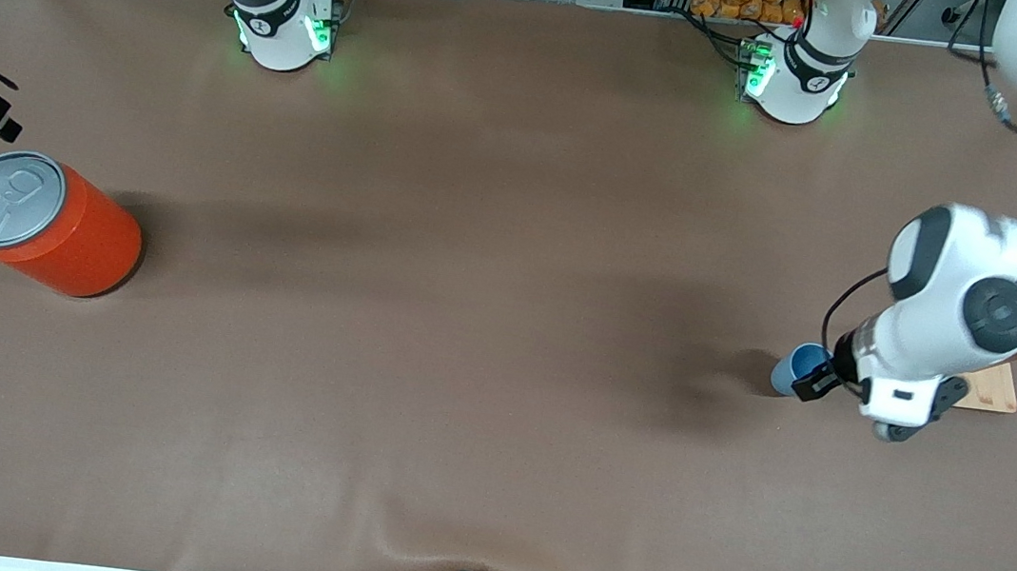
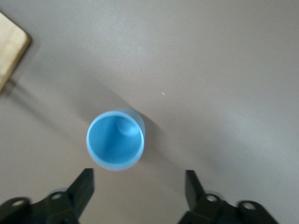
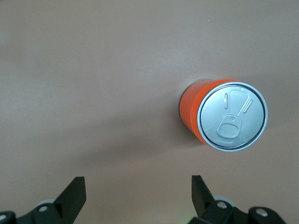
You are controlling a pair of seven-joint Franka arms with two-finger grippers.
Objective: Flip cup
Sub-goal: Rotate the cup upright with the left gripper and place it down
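The cup (image 1: 798, 365) is a small light-blue tumbler standing on the brown table near the left arm's end, mouth up. In the left wrist view the cup (image 2: 115, 139) shows its darker blue inside. My left gripper (image 1: 815, 383) hangs just above and beside it. Here the left gripper (image 2: 138, 175) is open, its fingers wide apart, and the cup sits just past the fingertips, touching neither. My right gripper (image 3: 138, 179) is open with nothing in it, above bare table near the orange can; the front view shows it at the left edge.
A big orange can (image 1: 56, 224) with a grey pull-tab lid stands near the right arm's end of the table, also seen as the can (image 3: 229, 116). A wooden board (image 1: 993, 389) lies under the left arm, its corner (image 2: 9, 51) close to the cup.
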